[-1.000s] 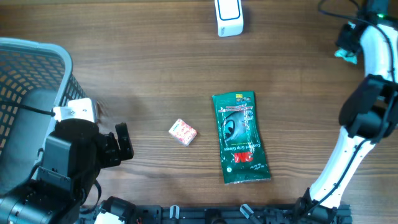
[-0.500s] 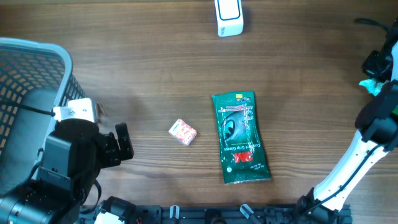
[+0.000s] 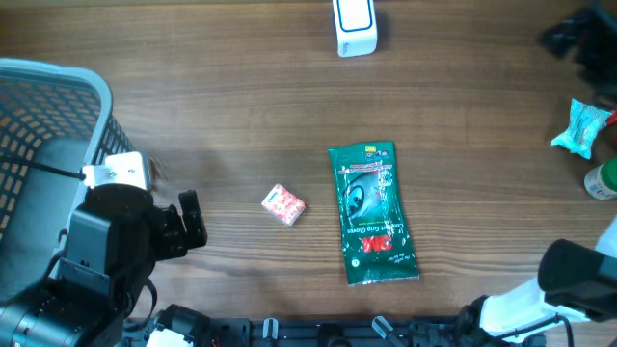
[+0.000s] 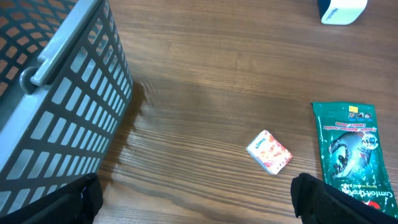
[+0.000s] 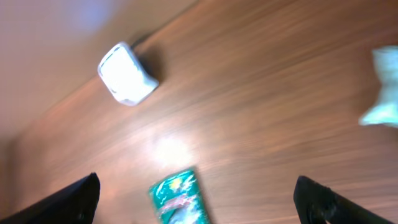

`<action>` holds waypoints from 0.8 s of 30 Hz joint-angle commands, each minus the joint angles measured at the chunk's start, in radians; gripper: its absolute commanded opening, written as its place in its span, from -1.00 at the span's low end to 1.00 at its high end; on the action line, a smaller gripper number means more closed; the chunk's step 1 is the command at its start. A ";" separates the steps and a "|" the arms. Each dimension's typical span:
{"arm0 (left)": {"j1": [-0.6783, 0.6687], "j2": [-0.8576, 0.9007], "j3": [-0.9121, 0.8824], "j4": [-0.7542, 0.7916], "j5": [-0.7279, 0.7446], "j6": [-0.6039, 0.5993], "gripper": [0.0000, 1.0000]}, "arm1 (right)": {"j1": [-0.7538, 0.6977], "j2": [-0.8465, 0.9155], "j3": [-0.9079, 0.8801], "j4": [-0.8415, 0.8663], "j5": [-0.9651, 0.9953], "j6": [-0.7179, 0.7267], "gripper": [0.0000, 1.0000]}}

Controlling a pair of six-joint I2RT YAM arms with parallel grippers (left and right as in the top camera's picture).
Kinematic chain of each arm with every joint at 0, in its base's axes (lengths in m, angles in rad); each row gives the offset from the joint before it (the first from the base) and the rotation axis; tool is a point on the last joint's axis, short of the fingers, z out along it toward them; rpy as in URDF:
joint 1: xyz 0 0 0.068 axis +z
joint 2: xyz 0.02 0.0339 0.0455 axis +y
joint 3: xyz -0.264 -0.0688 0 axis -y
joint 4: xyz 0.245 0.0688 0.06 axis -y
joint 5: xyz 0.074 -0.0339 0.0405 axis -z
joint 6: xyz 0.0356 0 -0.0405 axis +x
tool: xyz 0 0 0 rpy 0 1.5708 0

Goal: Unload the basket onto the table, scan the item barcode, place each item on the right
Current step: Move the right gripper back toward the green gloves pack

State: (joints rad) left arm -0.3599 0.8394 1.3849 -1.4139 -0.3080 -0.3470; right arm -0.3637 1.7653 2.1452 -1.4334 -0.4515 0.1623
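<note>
The tabletop [image 3: 193,96] carries everything, and nothing lies at the scanner, but I have just set the teal sachet down at the right, so I judge that the scanning is already under way. The wire basket [image 3: 48,69] stands at the far left. The green glove packet [image 3: 374,214] lies flat in the middle, well apart from the white scanner [image 3: 355,26], with the small pink box [image 3: 283,204] just beside it. My left pincer [image 4: 199,202] and right pincer [image 5: 199,202] are both wide open and empty. Only the overhead view shows the teal sachet [image 3: 580,129] sharply. My right wrist view is blurred, and my left wrist view misses the sachet.
</note>
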 commanded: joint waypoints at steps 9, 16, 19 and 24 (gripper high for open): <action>0.004 0.000 0.000 0.003 0.005 -0.009 1.00 | 0.658 0.020 -0.365 0.077 0.006 0.377 0.99; 0.004 0.000 0.000 0.003 0.005 -0.009 1.00 | 0.988 0.021 -0.741 0.423 -0.006 0.923 0.73; 0.004 0.000 0.000 0.003 0.005 -0.009 1.00 | 1.092 0.023 -0.833 0.632 -0.005 0.987 0.68; 0.004 0.000 0.000 0.003 0.005 -0.009 1.00 | 1.239 0.028 -0.954 0.846 0.267 1.175 0.51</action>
State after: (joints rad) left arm -0.3599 0.8394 1.3849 -1.4139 -0.3080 -0.3470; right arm 0.8410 1.7840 1.2385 -0.5934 -0.3592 1.1572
